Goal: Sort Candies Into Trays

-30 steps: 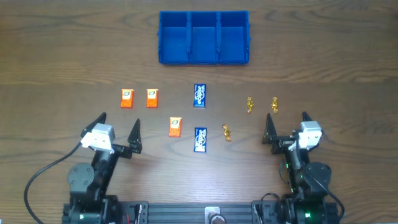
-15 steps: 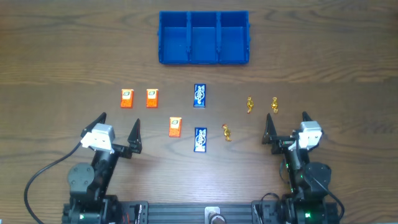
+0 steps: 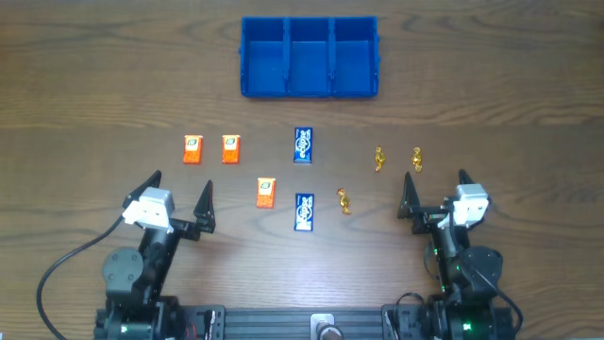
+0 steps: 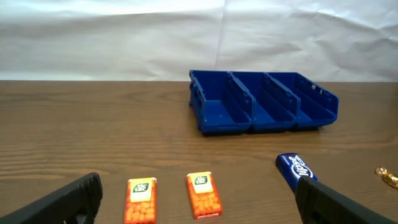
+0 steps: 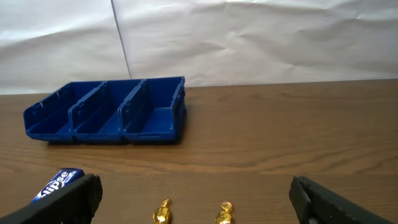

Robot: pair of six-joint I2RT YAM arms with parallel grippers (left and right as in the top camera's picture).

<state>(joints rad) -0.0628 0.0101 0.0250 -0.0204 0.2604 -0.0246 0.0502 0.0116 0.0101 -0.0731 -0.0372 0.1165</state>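
I am holding my left gripper [image 3: 175, 194] raised at the near left of the wooden table [image 3: 85, 85], its two fingers spread wide apart and gripping nothing. Just beyond it, one orange pack [image 3: 192, 149] is lying flat. A second orange pack [image 3: 230, 148] is lying just beside it in the same row, the two not touching. A third orange pack [image 3: 266, 192] is sitting nearer to me, to the right of my left fingers.

Toward the middle, one blue pack [image 3: 303, 145] is resting in line with the far orange pair. Another blue pack [image 3: 304, 212] is lying nearer to me, just beside the third orange pack but apart from it. Well beyond all of these, the blue tray [image 3: 310, 90] is standing at the far middle of the table, its three compartments side by side, each showing a bare blue floor.

Further right, a gold candy [image 3: 343, 200] is lying near the nearer blue pack. A second gold candy [image 3: 378, 158] and a third gold candy [image 3: 416, 159] are sitting farther out, side by side and apart. I am holding my right gripper [image 3: 436, 189] at the near right, just short of that pair, its fingers also spread wide with nothing between them.
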